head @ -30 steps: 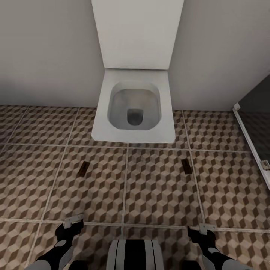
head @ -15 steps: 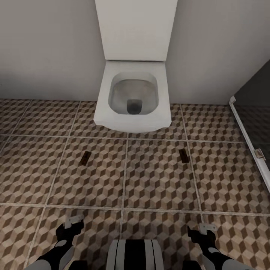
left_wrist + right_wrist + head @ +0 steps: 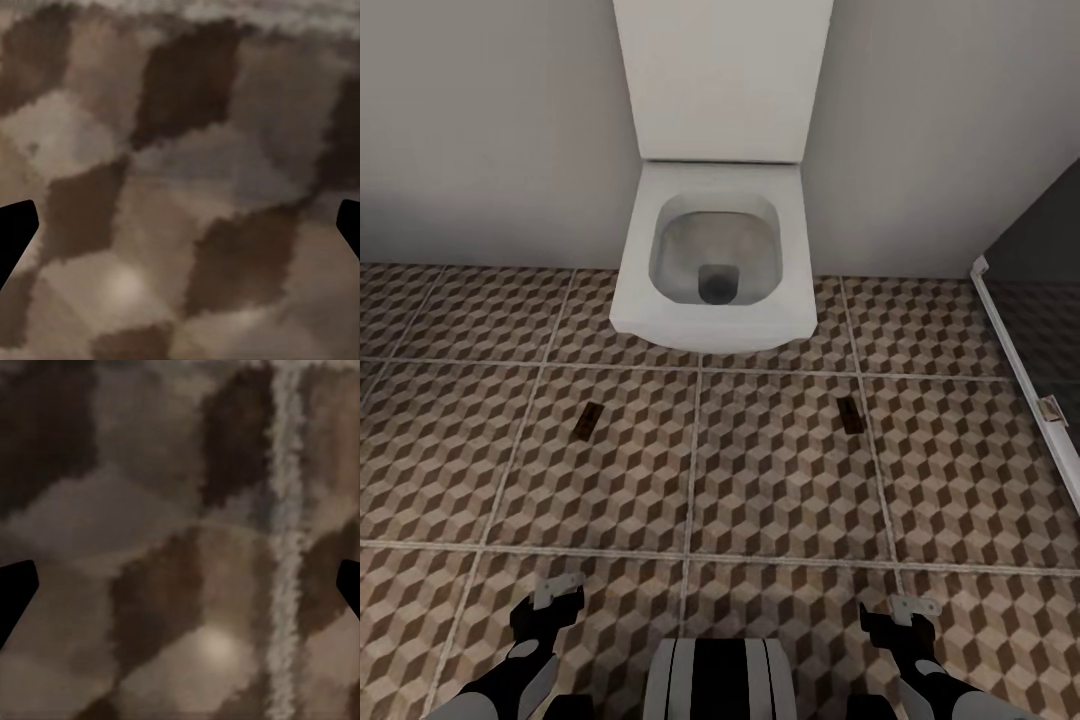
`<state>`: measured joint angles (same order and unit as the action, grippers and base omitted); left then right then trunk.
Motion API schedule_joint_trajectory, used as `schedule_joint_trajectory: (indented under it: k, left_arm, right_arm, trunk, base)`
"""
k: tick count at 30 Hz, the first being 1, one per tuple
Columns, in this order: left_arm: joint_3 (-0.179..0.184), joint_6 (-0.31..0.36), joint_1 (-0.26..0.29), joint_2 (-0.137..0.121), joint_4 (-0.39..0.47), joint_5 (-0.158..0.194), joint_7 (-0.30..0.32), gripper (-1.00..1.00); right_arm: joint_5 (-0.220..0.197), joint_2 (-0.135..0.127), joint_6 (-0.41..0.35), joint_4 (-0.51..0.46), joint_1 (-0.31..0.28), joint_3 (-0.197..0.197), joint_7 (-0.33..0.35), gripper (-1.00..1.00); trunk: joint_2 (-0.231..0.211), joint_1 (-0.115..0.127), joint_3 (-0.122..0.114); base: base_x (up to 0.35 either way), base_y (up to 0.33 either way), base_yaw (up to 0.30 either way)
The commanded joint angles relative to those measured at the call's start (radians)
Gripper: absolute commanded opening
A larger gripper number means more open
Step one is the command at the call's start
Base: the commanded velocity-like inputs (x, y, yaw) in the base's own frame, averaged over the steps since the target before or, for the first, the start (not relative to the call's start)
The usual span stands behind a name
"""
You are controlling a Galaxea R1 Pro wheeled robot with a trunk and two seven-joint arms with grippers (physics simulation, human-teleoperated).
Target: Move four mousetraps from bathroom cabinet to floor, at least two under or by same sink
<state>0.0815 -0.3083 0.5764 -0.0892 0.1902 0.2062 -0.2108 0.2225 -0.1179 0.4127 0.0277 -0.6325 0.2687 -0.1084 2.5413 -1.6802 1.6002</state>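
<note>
Mousetraps: two in head view, both flat on the floor (image 3: 780, 480) in front of the toilet (image 3: 712, 270). One trap (image 3: 587, 420) lies ahead of the toilet's left front corner, slightly slanted; the other trap (image 3: 849, 414) lies ahead of its right front corner, slanted the opposite way. Both rest on the cube-pattern tiles, well apart from each other and clear of the toilet base.

Toilet: white, lid up against the wall (image 3: 480, 130), bowl open. A white-framed dark panel (image 3: 1025, 370) stands to the toilet's right.

Left gripper (image 3: 558, 588): low over the tiles, nearer the robot than the left trap, not touching it. Left wrist view shows its dark fingertips (image 3: 15, 232) far apart at the frame edges, only tile between them; spread wide, holding nothing.

Right gripper (image 3: 913, 606): low over the tiles, nearer the robot than the right trap. Right wrist view shows fingertips (image 3: 16, 592) wide apart over tile and a grout line (image 3: 286, 547); empty.
</note>
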Motion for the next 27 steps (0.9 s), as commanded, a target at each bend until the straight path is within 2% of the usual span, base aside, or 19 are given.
schedule_joint_trajectory:
  k: [1, 14, 27]
  left_arm:
    - [0.009, -0.003, 0.000, -0.001, 0.000, 0.009, -0.004, 1.00]
    - [0.008, -0.004, 0.000, -0.001, 0.000, 0.009, -0.004, 1.00]
    - [0.008, -0.004, 0.000, -0.001, 0.000, 0.010, -0.004, 1.00]
  right_arm:
    - [0.011, 0.000, 0.005, 0.003, -0.001, 0.006, -0.005, 1.00]
    - [0.011, 0.000, 0.005, 0.003, -0.001, 0.006, -0.005, 1.00]
    - [0.011, 0.000, 0.005, 0.003, -0.001, 0.006, -0.005, 1.00]
  trunk:
    - [0.000, 0.000, 0.000]
    - [0.000, 0.000, 0.000]
    - [-0.003, 0.006, -0.050]
  base:
    - [0.000, 0.000, 0.000]
    - [0.000, 0.000, 0.000]
    - [0.000, 0.000, 0.000]
